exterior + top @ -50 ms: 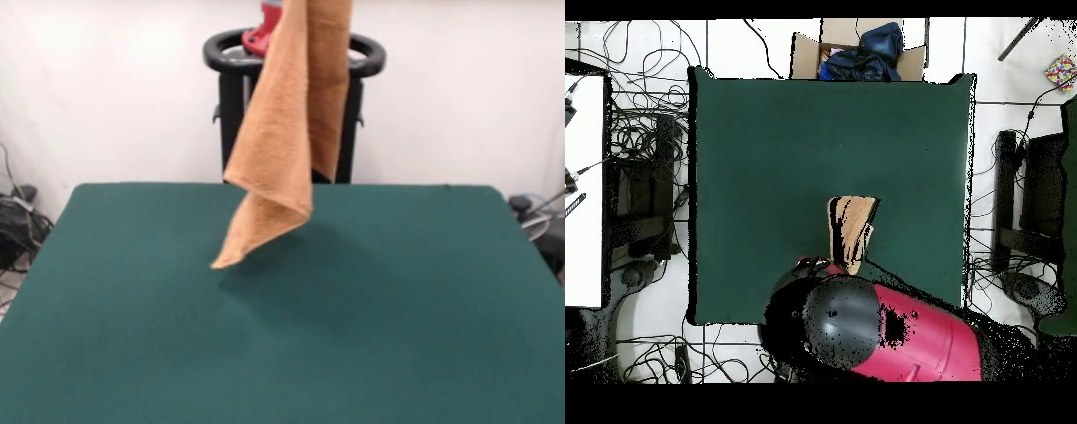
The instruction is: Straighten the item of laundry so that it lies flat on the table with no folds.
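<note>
**Towel hanging high, table waiting below**

Above the table's far half, the towel (287,132) hangs in the air, folded lengthwise on itself into a long narrow drape. Its top runs out of the front view at the upper edge, so whatever grips it is out of sight there. Its long axis is close to vertical, and the lowest corner kicks out to the picture's left and appears just clear of the table (282,353).

From overhead the towel (851,232) shows only as a small narrow patch over the table (765,140), close to the robot's side. The red and black arm (875,325) covers the area just beside it.

The gripper itself is not visible in the front view, but it is clamped on the cloth. The way the towel hangs suggests it is held by its top edge.

The next move turns on that vertical hang: the cloth lies straight below its hold point, so lowering while dragging sideways would probably lay it out. The lengthwise fold may stay in.
</note>
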